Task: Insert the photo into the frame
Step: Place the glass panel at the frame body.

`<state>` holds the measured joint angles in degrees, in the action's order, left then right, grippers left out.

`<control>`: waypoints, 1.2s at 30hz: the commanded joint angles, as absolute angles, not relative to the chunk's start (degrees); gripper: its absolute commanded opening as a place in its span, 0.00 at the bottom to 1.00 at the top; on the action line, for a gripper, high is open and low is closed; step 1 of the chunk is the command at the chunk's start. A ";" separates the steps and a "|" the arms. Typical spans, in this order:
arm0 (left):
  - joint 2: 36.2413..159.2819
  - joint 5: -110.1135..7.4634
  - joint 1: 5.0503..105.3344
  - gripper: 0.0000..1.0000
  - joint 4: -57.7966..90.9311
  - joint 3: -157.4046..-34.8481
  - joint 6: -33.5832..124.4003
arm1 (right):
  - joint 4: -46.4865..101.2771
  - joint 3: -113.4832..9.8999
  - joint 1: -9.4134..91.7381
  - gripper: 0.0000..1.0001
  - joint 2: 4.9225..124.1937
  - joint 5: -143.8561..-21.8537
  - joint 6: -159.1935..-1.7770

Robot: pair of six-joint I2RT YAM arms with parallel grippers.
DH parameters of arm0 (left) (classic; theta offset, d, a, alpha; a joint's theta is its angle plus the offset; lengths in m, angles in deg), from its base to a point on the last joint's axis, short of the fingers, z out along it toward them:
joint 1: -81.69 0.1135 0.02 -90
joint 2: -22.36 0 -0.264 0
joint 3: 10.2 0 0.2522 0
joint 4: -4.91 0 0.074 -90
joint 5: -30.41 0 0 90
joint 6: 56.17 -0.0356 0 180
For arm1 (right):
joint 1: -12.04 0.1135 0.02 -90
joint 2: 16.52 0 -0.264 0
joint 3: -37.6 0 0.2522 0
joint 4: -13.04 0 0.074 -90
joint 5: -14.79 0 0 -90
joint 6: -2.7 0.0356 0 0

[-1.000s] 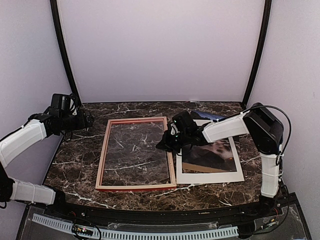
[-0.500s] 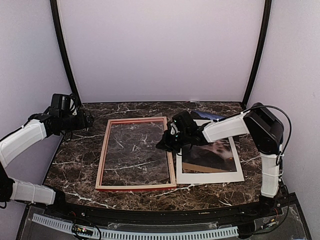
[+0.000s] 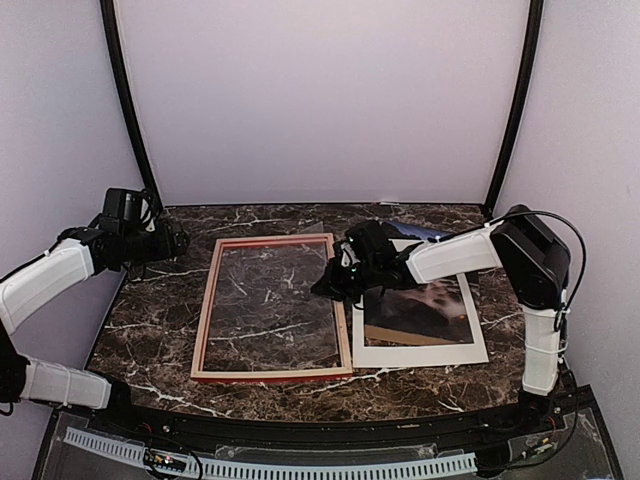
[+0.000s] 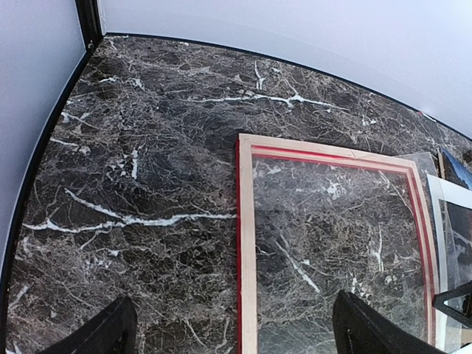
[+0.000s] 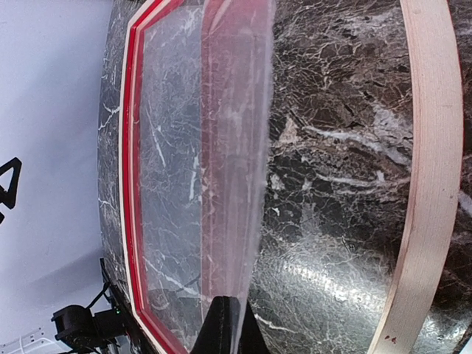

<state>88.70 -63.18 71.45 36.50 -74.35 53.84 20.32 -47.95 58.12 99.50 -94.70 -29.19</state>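
Note:
The frame [image 3: 205, 312] lies flat in the middle of the table, pale wood side up, red along its edges [image 5: 131, 184]. The photo [image 3: 420, 312], dark, lies to its right under a white mat [image 3: 420, 353]. My right gripper [image 3: 332, 286] hangs over the frame's right rail [image 5: 429, 184]. It is shut on the edge of a clear sheet [image 5: 228, 147], which slants above the frame opening. At the far left my left gripper [image 3: 178, 240] hovers open and empty, with bare marble below it, left of the frame.
A blue corner [image 3: 415, 232] pokes out behind the mat at the back right. The dark marble table [image 3: 150, 330] is ringed by pale walls, with black posts [image 3: 128, 110] at the back corners. The right arm's elbow [image 3: 535, 262] stands near the right wall.
The right gripper and the clear sheet have risen very slightly. The left arm is starting to move slowly.

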 commanded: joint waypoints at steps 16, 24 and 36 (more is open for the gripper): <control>90.75 -60.98 69.30 0.96 34.31 -72.12 56.11 | 17.84 -50.86 58.88 0.00 98.25 -94.97 -31.57; 91.04 -61.44 67.64 0.97 34.18 -71.95 56.54 | 18.93 -51.23 58.79 0.09 99.94 -94.08 -31.05; 92.54 -61.59 63.70 0.97 33.03 -71.68 58.15 | 23.24 -53.80 58.66 0.23 102.32 -92.19 -31.57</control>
